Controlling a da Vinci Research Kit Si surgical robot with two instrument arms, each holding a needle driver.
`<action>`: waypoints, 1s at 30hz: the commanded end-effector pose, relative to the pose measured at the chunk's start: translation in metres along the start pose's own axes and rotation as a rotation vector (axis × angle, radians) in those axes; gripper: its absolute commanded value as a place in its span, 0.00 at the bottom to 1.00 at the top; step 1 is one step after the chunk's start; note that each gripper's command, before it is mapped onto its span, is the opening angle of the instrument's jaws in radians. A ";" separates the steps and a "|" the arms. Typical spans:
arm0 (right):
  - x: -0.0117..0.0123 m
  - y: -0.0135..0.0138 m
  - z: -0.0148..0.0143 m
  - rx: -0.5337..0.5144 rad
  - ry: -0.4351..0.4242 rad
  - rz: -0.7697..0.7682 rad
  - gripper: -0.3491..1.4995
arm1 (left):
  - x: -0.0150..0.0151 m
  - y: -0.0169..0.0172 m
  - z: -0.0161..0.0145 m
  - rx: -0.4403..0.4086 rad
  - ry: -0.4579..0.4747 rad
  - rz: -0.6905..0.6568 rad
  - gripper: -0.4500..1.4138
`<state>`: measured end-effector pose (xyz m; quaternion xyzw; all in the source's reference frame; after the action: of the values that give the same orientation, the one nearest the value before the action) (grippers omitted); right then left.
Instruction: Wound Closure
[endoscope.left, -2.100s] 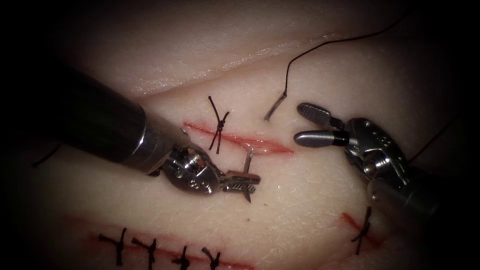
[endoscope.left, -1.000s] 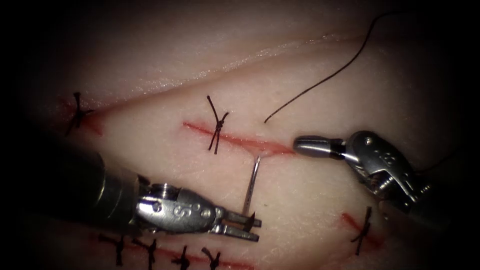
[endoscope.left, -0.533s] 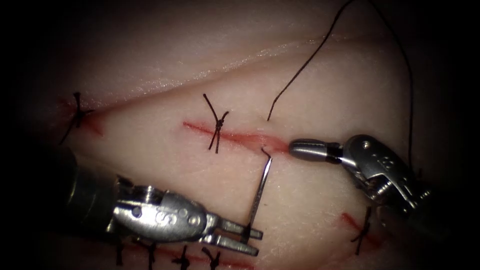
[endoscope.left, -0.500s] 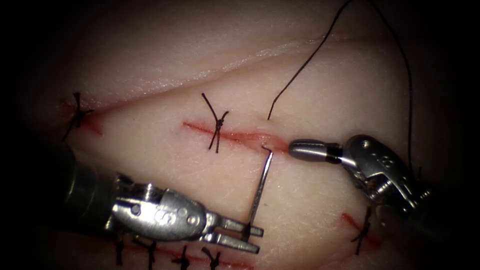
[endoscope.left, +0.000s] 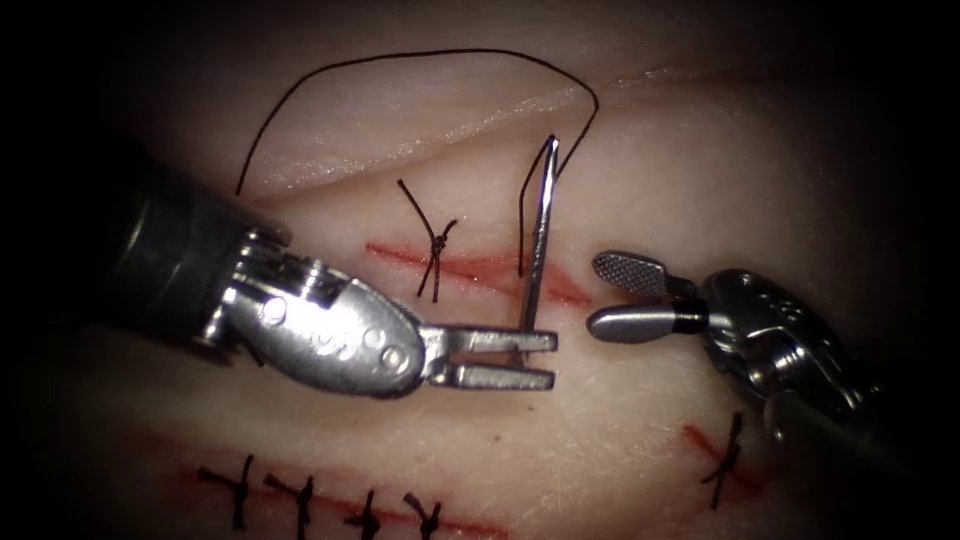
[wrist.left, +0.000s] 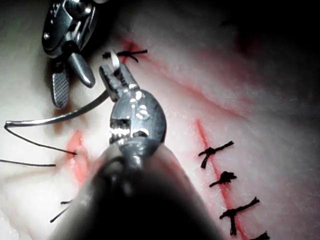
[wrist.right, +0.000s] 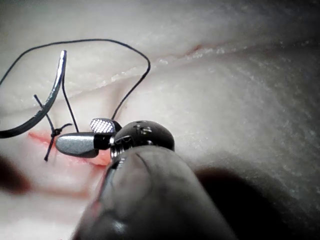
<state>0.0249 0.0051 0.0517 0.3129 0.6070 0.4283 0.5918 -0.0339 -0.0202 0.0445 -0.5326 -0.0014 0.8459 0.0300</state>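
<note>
My left tool (endoscope.left: 550, 360) is shut on the curved needle (endoscope.left: 538, 240) close to its pointed end. The needle is out of the tissue and stands upright over the right part of the cut (endoscope.left: 470, 268), with its tail end uppermost. Dark thread (endoscope.left: 400, 58) leaves the tail; one strand drops into the tissue at the cut and a long loop arcs away to the left. At the cut's right end my right tool (endoscope.left: 595, 292) is open and holds nothing. The left wrist view shows the needle (wrist.left: 60, 119) held in the left tool (wrist.left: 107, 70). The right wrist view shows the open right tool (wrist.right: 75, 134) beside the needle (wrist.right: 52, 97).
One tied stitch (endoscope.left: 438, 243) crosses the cut left of the needle. Several finished stitches (endoscope.left: 330, 505) line another cut along the near edge, and one more stitch (endoscope.left: 725, 460) sits at the lower right. A fold in the tissue (endoscope.left: 450, 130) runs behind the needle.
The left tool drew the needle out on the near side of the cut, then lifted it back over the cut with thread following. The right tool's jaws shut, then opened again.
</note>
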 end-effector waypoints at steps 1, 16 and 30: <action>-0.0001 0.0000 0.0009 -0.005 0.000 0.027 0.87 | -0.0005 0.0003 0.0005 0.010 -0.008 0.013 0.00; 0.0024 0.0007 0.0012 -0.094 -0.025 0.240 0.86 | -0.0019 0.0015 0.0021 0.097 -0.073 0.146 0.00; 0.0025 0.0022 0.0042 -0.080 -0.043 0.410 0.97 | -0.0029 0.0035 0.0036 0.090 -0.140 0.368 0.00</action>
<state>0.0276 0.0089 0.0523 0.4158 0.4992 0.5579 0.5164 -0.0359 -0.0232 0.0479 -0.4610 0.1357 0.8707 -0.1043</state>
